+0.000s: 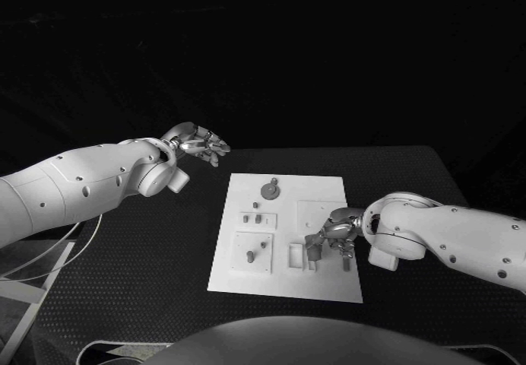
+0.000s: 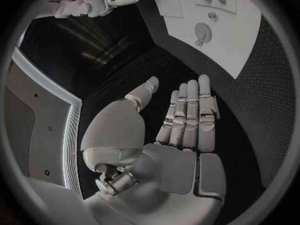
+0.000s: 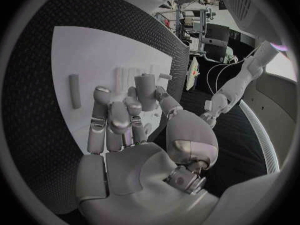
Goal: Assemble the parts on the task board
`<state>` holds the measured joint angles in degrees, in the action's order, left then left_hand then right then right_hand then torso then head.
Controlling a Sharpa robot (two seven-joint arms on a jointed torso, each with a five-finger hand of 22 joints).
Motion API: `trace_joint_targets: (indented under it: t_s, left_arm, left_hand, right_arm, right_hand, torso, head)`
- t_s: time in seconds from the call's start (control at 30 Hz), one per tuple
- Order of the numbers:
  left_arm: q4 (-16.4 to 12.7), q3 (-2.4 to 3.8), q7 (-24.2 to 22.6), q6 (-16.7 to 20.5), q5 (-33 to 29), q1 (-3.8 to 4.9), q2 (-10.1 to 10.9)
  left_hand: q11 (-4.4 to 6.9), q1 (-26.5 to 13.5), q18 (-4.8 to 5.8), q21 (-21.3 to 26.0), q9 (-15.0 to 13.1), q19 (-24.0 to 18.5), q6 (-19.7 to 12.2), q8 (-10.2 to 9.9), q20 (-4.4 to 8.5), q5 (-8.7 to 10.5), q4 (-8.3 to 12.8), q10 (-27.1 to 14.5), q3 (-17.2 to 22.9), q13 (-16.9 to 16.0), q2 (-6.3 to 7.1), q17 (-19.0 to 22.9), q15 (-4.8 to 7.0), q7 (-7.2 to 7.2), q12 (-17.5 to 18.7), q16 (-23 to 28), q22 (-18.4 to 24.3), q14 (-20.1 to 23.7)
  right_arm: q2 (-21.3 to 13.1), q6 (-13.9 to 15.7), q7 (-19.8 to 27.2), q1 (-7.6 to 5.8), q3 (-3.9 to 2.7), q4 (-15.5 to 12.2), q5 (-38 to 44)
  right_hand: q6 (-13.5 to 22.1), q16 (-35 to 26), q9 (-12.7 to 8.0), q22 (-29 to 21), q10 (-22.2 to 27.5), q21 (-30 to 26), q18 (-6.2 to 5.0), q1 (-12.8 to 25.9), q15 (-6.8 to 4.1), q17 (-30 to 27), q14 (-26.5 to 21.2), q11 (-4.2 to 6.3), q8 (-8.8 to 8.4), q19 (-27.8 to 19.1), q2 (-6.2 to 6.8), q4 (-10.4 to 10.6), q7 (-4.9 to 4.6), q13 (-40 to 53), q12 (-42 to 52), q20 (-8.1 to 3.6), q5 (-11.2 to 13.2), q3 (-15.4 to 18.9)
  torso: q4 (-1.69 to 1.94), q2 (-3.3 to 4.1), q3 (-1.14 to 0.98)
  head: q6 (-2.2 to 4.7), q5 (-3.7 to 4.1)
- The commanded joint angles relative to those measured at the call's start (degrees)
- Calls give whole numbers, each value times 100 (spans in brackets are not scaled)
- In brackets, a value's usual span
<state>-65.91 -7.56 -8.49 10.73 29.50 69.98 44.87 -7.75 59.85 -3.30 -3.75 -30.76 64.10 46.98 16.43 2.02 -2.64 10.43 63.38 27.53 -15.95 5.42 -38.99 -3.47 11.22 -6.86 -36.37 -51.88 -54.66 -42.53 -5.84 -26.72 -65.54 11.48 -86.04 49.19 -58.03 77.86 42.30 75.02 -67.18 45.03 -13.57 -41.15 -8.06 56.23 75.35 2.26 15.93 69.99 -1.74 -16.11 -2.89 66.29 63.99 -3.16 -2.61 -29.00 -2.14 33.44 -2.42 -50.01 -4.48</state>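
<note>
Right hand [image 3: 134,135] is pinching a small grey part [image 3: 145,91] at its fingertips, over the task board [image 1: 287,283]. Left hand [image 2: 181,135] is hovering beyond the board's edge, fingers straight, holding nothing.

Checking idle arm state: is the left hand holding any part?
No. In the left wrist view the left hand has its fingers straight and apart with nothing in them, off to the side of the task board.
</note>
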Motion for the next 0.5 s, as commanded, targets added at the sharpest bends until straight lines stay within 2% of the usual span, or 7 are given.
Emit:
trace_joint_targets:
  t_s: [0.03, 0.23, 0.37, 0.5]
  left_arm:
    - [-16, 3, -37, -86, -33, 4, -15]
    - [-19, 3, -31, -87, -33, 4, -19]
    - [-16, 3, -29, -91, -33, 4, -20]
    - [-23, 3, -28, -91, -33, 4, -17]
  left_hand:
    - [-6, -27, -61, -26, 6, 50, -36, 24, 8, -23, -25, -40, -4, 6, -20, -9, -5, -15, -26, 33, 6, -45]
    - [-6, -28, -61, -26, 6, 49, -37, 24, 8, -23, -28, -41, -5, 6, -21, -11, -5, -15, -26, 35, 7, -45]
    - [-6, -29, -61, -25, 6, 48, -37, 24, 8, -23, -30, -42, -5, 7, -20, -13, -5, -15, -26, 37, 8, -45]
    - [-6, -29, -61, -25, 7, 47, -38, 24, 8, -23, -31, -42, -5, 7, -20, -14, -5, -16, -27, 39, 9, -45]
  right_arm:
    - [126, -92, -75, -6, 2, 79, -342]
    - [331, -184, -128, -4, 29, 234, -370]
    - [389, -207, -149, -3, 126, 273, -308]
    - [445, -173, -148, -2, 154, 381, -147]
  right_hand:
    - [-157, 30, 21, 86, -53, 6, -143, -36, -27, -14, -21, 2, -20, -21, -171, 12, -122, -12, -25, 36, -15, 40]
    - [-168, 36, 10, 82, -44, -15, -143, 303, -30, -44, -32, 3, -61, -35, -252, 154, -121, -26, -37, 38, -15, 71]
    - [-170, 39, 9, 84, -40, -17, -143, 363, -31, -52, -35, 4, -71, -38, -258, 162, -119, -27, -37, 33, -15, 61]
    - [-173, 40, 8, 85, -38, -18, -143, 393, -32, -57, -37, 5, -76, -40, -255, 164, -119, -28, -38, 30, -15, 53]
  torso:
    - [2, 1, 3]
    - [8, 7, 5]
    - [7, 5, -2]
    - [2, 4, 2]
  head:
    - [1, 7]
    - [1, 14]
    - [1, 1]
    - [1, -8]
